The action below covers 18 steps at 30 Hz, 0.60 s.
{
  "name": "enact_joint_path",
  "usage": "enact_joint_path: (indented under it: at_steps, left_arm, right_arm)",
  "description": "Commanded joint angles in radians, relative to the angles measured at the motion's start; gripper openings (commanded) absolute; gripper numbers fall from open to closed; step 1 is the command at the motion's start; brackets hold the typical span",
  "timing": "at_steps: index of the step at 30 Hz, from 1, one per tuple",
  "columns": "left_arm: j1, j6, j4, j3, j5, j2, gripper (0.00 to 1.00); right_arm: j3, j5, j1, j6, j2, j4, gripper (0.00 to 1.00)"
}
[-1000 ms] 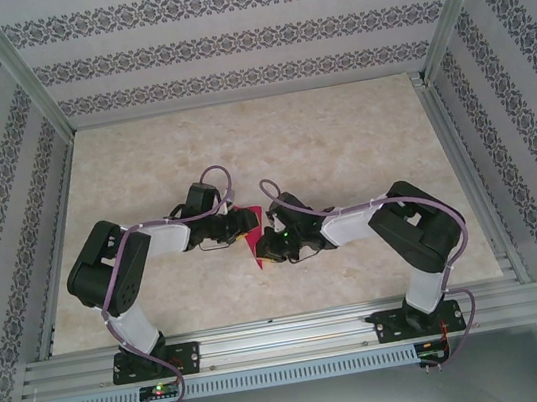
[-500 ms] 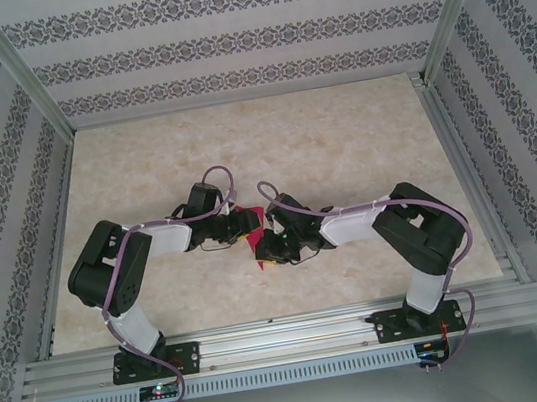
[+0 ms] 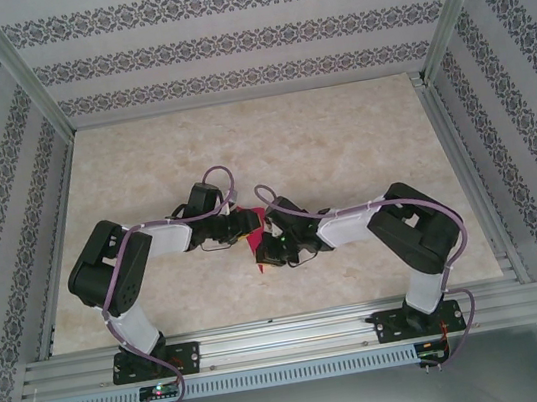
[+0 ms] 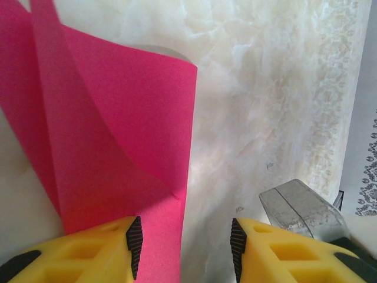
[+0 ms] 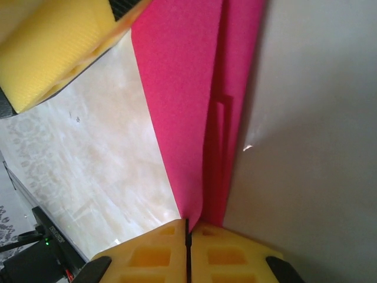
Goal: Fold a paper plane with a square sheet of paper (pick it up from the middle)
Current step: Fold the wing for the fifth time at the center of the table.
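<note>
One pink paper sheet (image 5: 182, 88), two grippers: the right gripper (image 5: 187, 233) pinches its edge, the left gripper (image 4: 185, 243) stands spread.

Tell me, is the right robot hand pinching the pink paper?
Touching. In the right wrist view, the right gripper is shut, and the pink paper runs straight into the seam between its jaws.

sheet (image 3: 256, 255) | top view: mostly hidden by left pincer (image 3: 248, 228), right pincer (image 3: 267, 245) | wrist views: cut off at top
</note>
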Motion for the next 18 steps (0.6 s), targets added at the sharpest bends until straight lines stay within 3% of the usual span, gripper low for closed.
enact_joint_path:
  at_steps: [1, 18]
  left_arm:
    - [-0.027, 0.002, -0.064, 0.006, -0.005, 0.033, 0.47]
    - [-0.026, 0.014, -0.087, 0.015, -0.002, 0.041, 0.47]
  right_arm:
    - [-0.006, 0.01, 0.035, -0.015, 0.062, -0.117, 0.07]
    - [-0.04, -0.006, 0.009, 0.008, -0.042, -0.069, 0.17]
